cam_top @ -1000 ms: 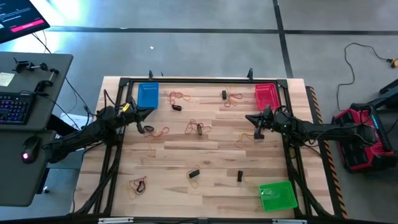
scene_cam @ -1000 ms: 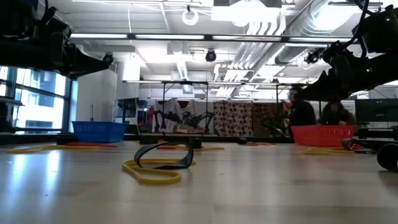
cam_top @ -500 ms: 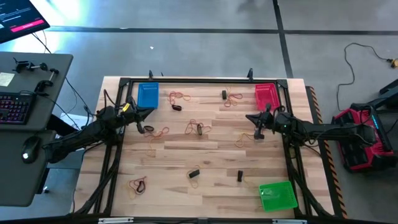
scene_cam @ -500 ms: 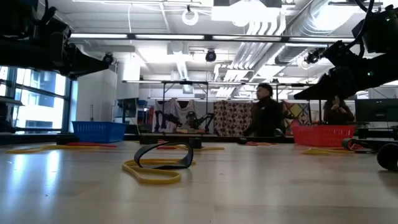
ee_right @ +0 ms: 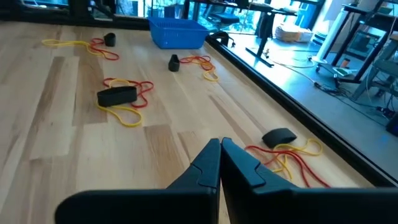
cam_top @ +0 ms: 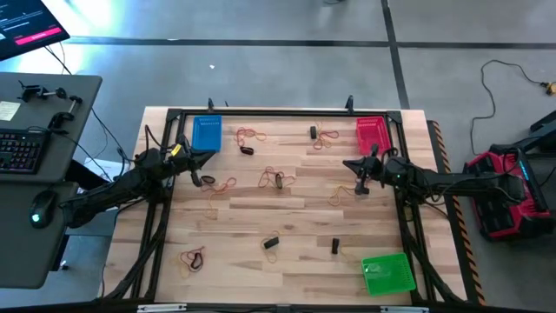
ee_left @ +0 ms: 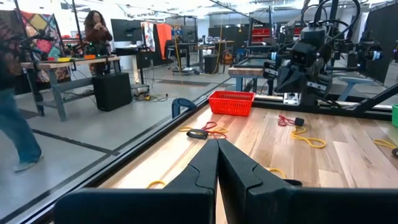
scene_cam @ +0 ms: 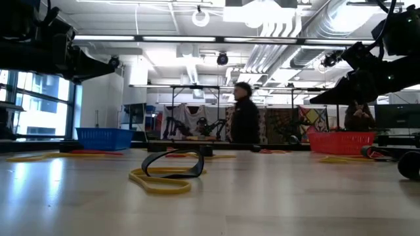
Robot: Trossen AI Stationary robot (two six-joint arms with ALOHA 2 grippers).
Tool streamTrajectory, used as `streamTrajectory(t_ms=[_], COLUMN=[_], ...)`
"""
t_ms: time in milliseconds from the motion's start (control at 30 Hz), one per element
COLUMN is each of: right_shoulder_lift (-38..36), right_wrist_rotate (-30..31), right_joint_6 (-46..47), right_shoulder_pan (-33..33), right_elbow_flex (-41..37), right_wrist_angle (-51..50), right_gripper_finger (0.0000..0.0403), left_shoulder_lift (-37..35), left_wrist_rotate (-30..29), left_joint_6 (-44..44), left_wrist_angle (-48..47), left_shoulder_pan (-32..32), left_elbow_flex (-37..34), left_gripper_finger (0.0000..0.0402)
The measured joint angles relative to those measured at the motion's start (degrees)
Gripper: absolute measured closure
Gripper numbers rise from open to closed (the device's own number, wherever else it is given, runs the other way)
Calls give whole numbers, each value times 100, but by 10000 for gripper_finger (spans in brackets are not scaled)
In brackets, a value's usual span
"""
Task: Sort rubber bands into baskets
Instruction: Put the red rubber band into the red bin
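Overhead and level views of a wooden counter (cam_top: 287, 217) carrying three baskets and scattered rubber bands. The blue basket (cam_top: 206, 134) serves as landmark, standing at the counter's far left corner. The red basket (cam_top: 371, 132) stands at the far edge, well apart from the blue basket, toward the right; the green basket (cam_top: 387, 273) lies diagonally across from the blue one, at the near right corner. Rubber bands lie loose on the counter in small tangles of red, yellow-orange and black: one cluster (cam_top: 252, 136) just beside the blue basket, another (cam_top: 274, 178) toward the counter's middle, a third (cam_top: 323, 135) between the blue and red baskets nearer the red, and one (cam_top: 192, 258) well apart from the blue basket along the left side, toward the near edge. None is seen inside a basket.

The left gripper (cam_top: 199, 172) reaches in from the left side, arm stretched low and nearly level, its tip just on the near side of the blue basket. Its fingers (ee_left: 202, 171) are pressed together with nothing between them. The right gripper (cam_top: 359, 178) reaches in from the right, near the red basket, far from the blue one; its fingers (ee_right: 205, 167) likewise meet, empty. In the low view a person (scene_cam: 245, 121) shows in the room beyond the counter.
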Motion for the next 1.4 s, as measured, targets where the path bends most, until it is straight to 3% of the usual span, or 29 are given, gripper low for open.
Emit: streamTrajectory(t_ms=[167, 267, 433, 700, 900, 1067, 1267, 1400], right_shoulder_lift=[-2, 0, 0, 2, 4, 4, 7, 4], right_wrist_rotate=[-273, -484, -554, -242, -111, 179, 1030, 1053], right_joint_6=[30, 552, 1164, 905, 576, 392, 444, 559], right_shoulder_pan=[0, 1, 2, 0, 2, 2, 0, 0], right_elbow_flex=[0, 0, -1, 17, 31, 42, 46, 48], right_wrist_angle=[213, 253, 253, 349, 914, 1550, 1723, 1803], right_gripper_finger=[402, 402, 402, 402, 402, 402, 402, 402], left_shoulder_lift=[1, 2, 1, 7, 7, 7, 7, 7], left_wrist_rotate=[-41, -70, -65, -56, -121, -323, 257, 251], left_joint_6=[278, 341, -148, -397, -216, -554, -555, -466], left_wrist_angle=[78, 27, -41, -43, -37, 10, 67, 50], left_shoulder_pan=[-1, 0, 0, -6, 10, 11, -72, -89], left_elbow_flex=[0, 0, 2, 4, 4, 7, 7, 9], left_gripper_finger=[402, 402, 402, 402, 402, 401, 401, 402])
